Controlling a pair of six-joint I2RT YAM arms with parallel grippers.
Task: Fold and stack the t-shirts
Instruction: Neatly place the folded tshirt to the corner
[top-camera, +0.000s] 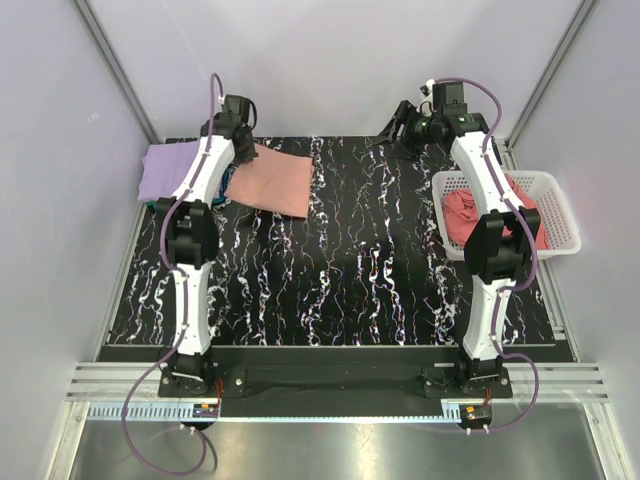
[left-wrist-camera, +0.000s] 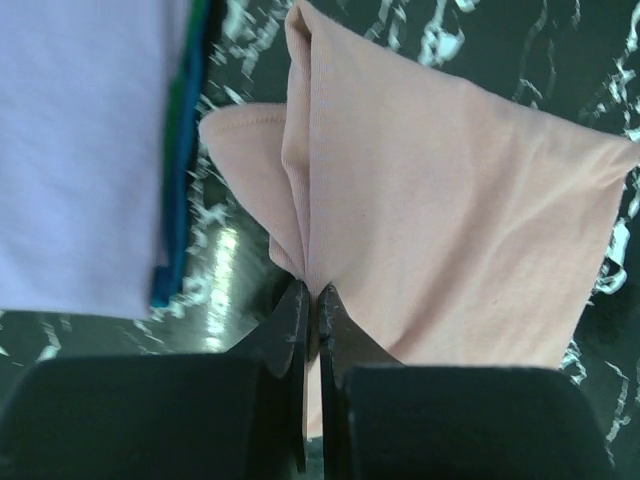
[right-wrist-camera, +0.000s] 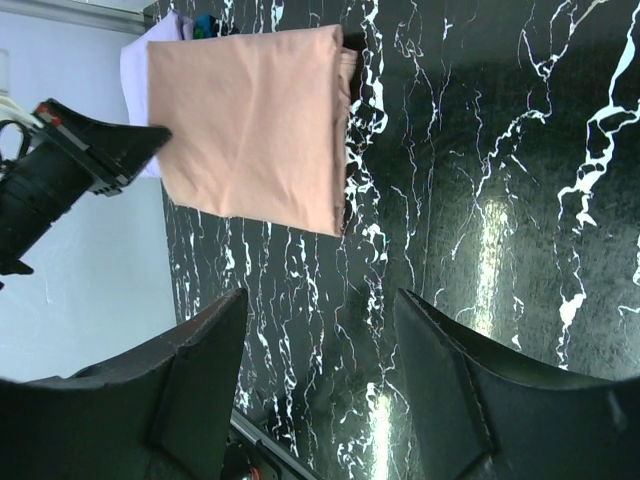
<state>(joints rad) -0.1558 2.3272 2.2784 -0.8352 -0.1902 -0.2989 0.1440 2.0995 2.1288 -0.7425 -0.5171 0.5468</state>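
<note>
Right now the left jaws are pinched together on a narrow ridge of cloth at one edge of the salmon-pink t-shirt (left-wrist-camera: 450, 220), low in the middle of the left wrist frame. That bite looks thin to me, and I cannot tell how many layers it holds. If it has only the top one, any pull could peel the fold open instead of moving the whole shirt.

A loose flap pokes out left of the crease. It could trail behind or catch underneath.

Just beside it, at the left of that frame, lies the lavender t-shirt (left-wrist-camera: 80, 150) with the teal t-shirt (left-wrist-camera: 178, 200) showing under its edge. A sideways drag toward that pile may nudge it askew, or land the salmon shirt crooked on top.

The right jaws stand wide apart with nothing between them, over bare surface (top-camera: 360, 270) at the upper right of the top frame, so they are too far off to steady anything.

A rose-pink t-shirt (top-camera: 462, 212) waits crumpled in the basket (top-camera: 560, 190) at the right.
</note>
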